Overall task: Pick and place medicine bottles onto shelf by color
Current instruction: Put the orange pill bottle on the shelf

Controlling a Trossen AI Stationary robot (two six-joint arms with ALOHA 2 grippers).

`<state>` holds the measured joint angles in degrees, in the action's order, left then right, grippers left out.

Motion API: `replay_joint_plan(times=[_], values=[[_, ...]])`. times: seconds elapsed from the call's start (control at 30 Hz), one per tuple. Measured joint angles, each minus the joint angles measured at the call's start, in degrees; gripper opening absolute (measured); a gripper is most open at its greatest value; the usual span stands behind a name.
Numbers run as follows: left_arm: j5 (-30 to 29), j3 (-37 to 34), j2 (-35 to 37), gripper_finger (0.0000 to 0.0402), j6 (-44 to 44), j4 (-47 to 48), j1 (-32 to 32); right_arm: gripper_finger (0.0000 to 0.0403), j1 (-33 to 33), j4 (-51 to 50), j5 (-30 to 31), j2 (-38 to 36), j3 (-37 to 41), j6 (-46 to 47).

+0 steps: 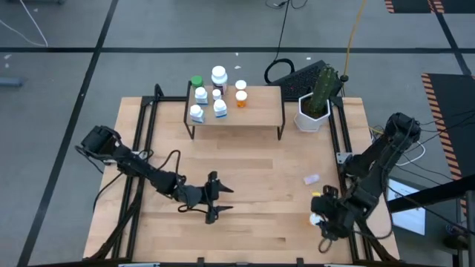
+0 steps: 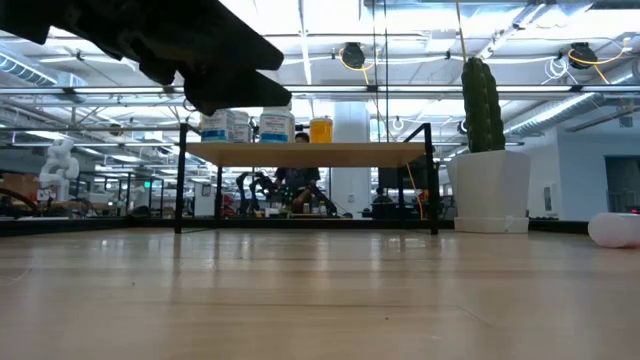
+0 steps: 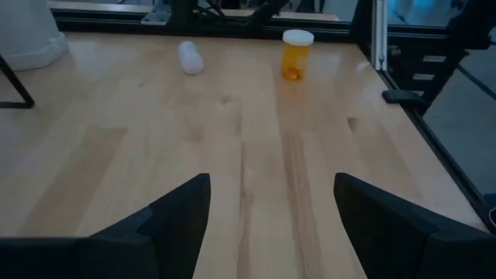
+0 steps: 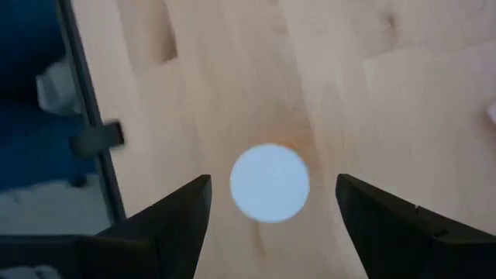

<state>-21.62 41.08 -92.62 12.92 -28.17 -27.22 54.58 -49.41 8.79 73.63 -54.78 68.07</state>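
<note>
On the bench (image 1: 245,185): a broad slab of pale, smooth wooden planks in a black metal frame; it carries everything below.
Shelf (image 1: 256,113): a low light-wood board on thin black legs at the far side of the bench; eight medicine bottles (image 1: 220,107) already stand on it, the whites and blue-labelled at one end, an orange one beside them.
Left gripper (image 1: 215,200): hovers over the bench's middle, jaws spread and empty, pointing toward the two bottles not yet shelved.
Right gripper (image 1: 320,215): hangs directly above the orange bottle at the near right corner, jaws spread to either side of its cap, not yet touching it.
Orange bottle (image 3: 295,56): upright, translucent orange plastic cylinder under a white round cap (image 4: 270,183). Judged light, stiff and smooth-walled, so liable to slip or tip; best taken across the body just under the cap.
Pale pink bottle (image 1: 311,179): lying on its side near the right edge, apart from the orange one. Judged free to roll; best pinched across its round body.
</note>
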Motion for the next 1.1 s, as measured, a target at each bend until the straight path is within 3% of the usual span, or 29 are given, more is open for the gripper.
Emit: replay_joint_plan(times=[0.23,0.7,0.83,1.1], values=[[-1.2,0.0,0.0,0.0273,0.9,0.0,-1.1,0.0275,4.6,0.3,7.6,3.4,0.0,-6.8],[-1.5,0.0,0.0,0.0273,1.1,0.0,-1.1,0.0311,5.2,1.6,6.0,10.0,0.0,-7.8],[-1.5,0.0,0.0,0.0273,1.3,0.1,-1.1,0.0290,5.2,1.2,6.1,10.2,0.0,-7.3],[-1.5,0.0,0.0,0.0273,2.1,0.0,-1.1,0.0208,5.2,1.1,6.5,10.1,0.5,-7.4]])
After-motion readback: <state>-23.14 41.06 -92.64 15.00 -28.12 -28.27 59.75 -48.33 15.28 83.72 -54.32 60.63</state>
